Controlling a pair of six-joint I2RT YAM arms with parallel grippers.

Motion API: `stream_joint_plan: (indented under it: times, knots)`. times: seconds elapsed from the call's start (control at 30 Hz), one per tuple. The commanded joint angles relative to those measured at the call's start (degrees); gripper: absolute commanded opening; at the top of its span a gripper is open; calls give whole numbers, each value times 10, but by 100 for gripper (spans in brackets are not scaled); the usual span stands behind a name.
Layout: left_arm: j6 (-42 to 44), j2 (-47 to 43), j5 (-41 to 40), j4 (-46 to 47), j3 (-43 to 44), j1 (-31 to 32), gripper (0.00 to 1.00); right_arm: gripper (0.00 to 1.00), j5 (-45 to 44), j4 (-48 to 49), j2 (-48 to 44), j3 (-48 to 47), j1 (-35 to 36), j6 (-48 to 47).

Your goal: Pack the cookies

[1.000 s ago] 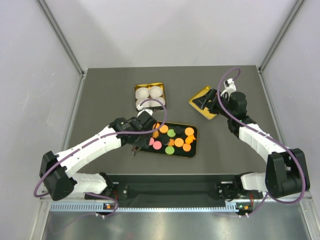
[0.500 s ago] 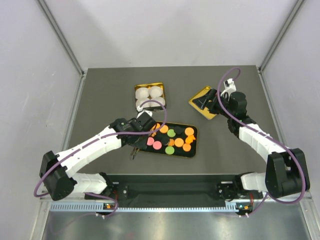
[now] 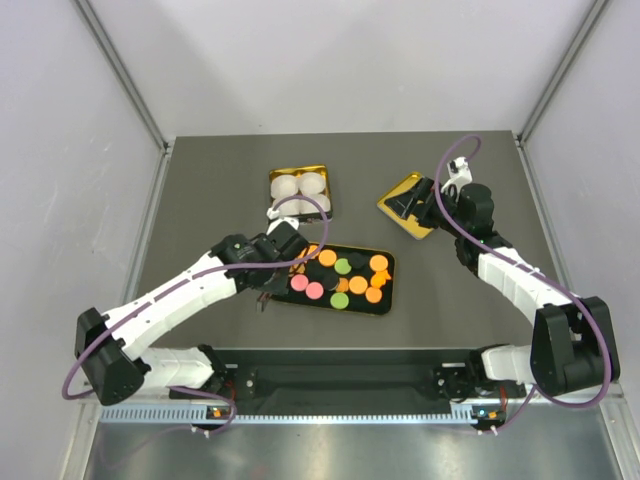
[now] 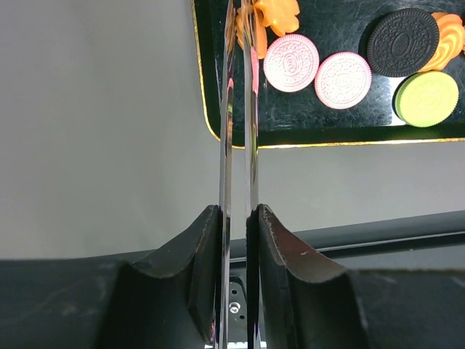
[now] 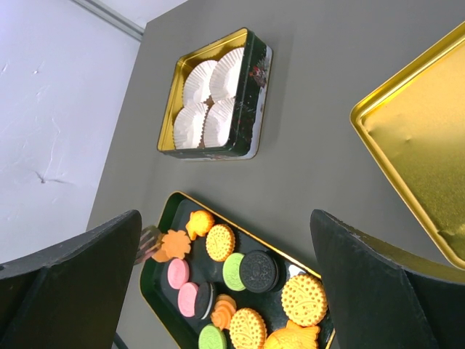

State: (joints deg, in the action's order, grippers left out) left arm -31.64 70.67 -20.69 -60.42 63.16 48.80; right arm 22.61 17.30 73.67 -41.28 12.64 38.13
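A black tray (image 3: 391, 268) with a gold rim holds several pink, green, orange and dark cookies. My left gripper (image 3: 283, 245) is shut on metal tongs (image 4: 227, 145). The tong tips hold nothing, and an orange flower cookie (image 5: 174, 244) lies in the tray's far left corner; the left wrist view shows it as an orange piece (image 4: 259, 35) between the blades. The gold box (image 3: 300, 192) with white paper cups stands behind the tray. Over the gold lid (image 3: 405, 205) at the back right hangs my right gripper (image 5: 229, 291), open and with nothing in it.
The tray rim (image 5: 155, 294) lies at the lower left and the box (image 5: 214, 98) at the upper left in the right wrist view, the lid (image 5: 421, 138) at its right edge. Grey walls and rails close in the table sides. The arms' base rail runs along the near edge.
My left gripper has shifted slightly left with the tongs. The right arm has not moved.
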Motion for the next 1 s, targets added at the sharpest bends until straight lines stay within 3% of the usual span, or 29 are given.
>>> stream_joint_plan:
  times: [0.0, 0.33, 0.63, 0.73, 0.97]
  knots:
    - [-2, -17, -16, -13, 25, 1, 23, 100, 7, 17, -2, -28, 6, -3]
    - [1, -26, -57, -50, 76, 1, 17, 100, 9, 19, 2, -28, 7, -2]
    - [21, -15, -92, -22, 135, -4, 17, 100, 15, 27, 16, -29, 6, 3]
    - [50, 13, -102, 14, 154, -25, 18, 100, 16, 29, 21, -31, 5, 4]
    - [113, 79, -14, 124, 185, -157, 18, 100, 21, 32, 17, -29, 6, 6]
